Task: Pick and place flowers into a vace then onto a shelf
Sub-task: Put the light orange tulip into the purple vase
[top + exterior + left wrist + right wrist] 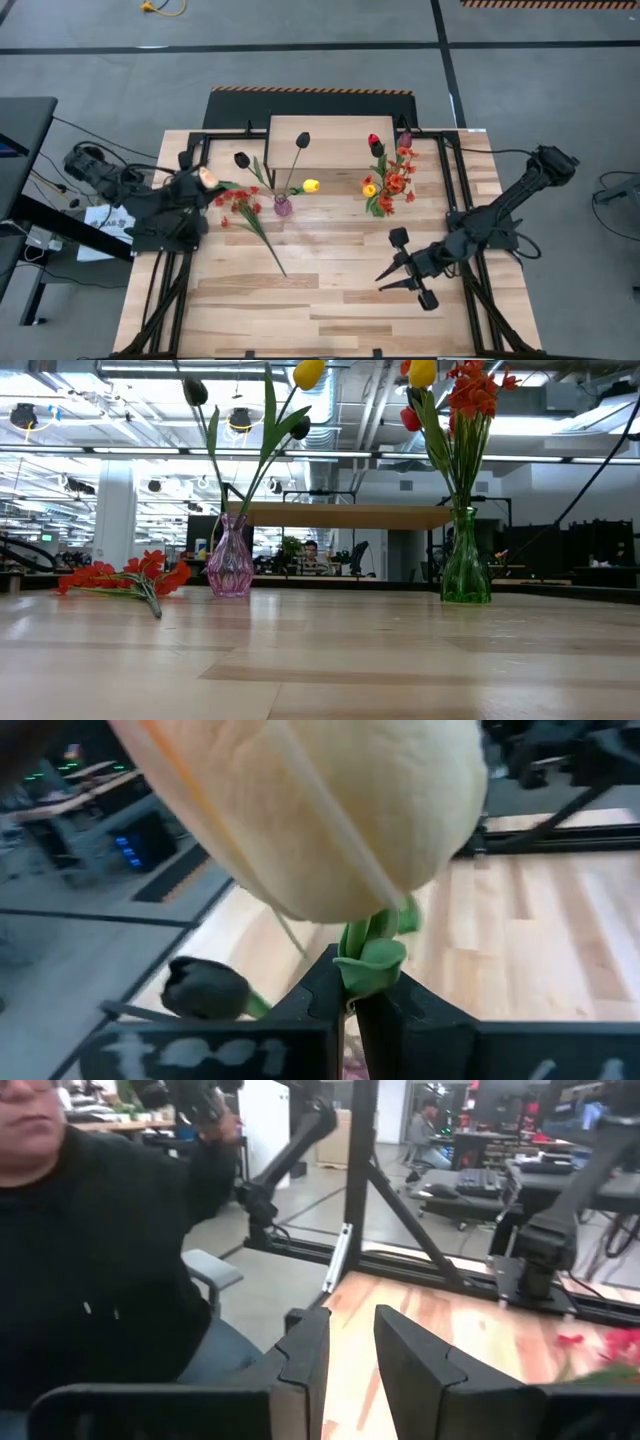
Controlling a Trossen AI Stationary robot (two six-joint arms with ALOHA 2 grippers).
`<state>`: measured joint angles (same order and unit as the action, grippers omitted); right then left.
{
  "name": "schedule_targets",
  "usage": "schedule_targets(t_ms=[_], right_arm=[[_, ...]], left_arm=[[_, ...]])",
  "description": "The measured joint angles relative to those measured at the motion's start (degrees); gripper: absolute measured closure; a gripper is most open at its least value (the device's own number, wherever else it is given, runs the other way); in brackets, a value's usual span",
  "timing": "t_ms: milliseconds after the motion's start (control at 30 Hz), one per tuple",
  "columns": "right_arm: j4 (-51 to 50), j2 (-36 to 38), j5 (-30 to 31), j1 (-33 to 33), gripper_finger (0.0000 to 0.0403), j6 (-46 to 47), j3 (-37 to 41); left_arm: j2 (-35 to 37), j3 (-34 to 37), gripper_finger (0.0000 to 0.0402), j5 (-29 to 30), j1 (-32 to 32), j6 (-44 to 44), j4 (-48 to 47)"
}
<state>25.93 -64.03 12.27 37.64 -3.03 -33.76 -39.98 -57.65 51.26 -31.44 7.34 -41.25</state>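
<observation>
The left gripper (352,1005) is clamped on the green stem just under the pale peach tulip head (207,178), holding it at the table's left side. From there the pink glass vase (283,206), already holding dark and yellow tulips, lies well off toward the table's middle, in front of the shelf (330,140). The next move probably turns on swinging the stem upright over that narrow mouth. The right gripper (348,1350) waits near the front right, fingers slightly parted and empty. A loose orange-red spray (240,203) lies flat between the left gripper and the vase.
</observation>
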Motion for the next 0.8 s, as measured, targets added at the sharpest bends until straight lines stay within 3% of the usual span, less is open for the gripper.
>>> schedule_targets(t_ms=[233, 533, 800], right_arm=[[-0.8, 0.0, 0.0, -2.7, 0.0327, 0.4, 0.0], [-0.3, 0.0, 0.0, -5.0, 0.0327, 2.6, 0.0], [-1.5, 0.0, -0.2, -6.3, 0.0327, 3.5, 0.0]], left_arm=[[-1.3, 0.0, 0.0401, -6.6, 7.2, -5.3, 6.8], [-4.3, 0.0, 0.0401, -17.9, 13.3, -5.7, 7.8], [-4.3, 0.0, 0.0401, -20.6, 15.7, -5.0, 6.5]])
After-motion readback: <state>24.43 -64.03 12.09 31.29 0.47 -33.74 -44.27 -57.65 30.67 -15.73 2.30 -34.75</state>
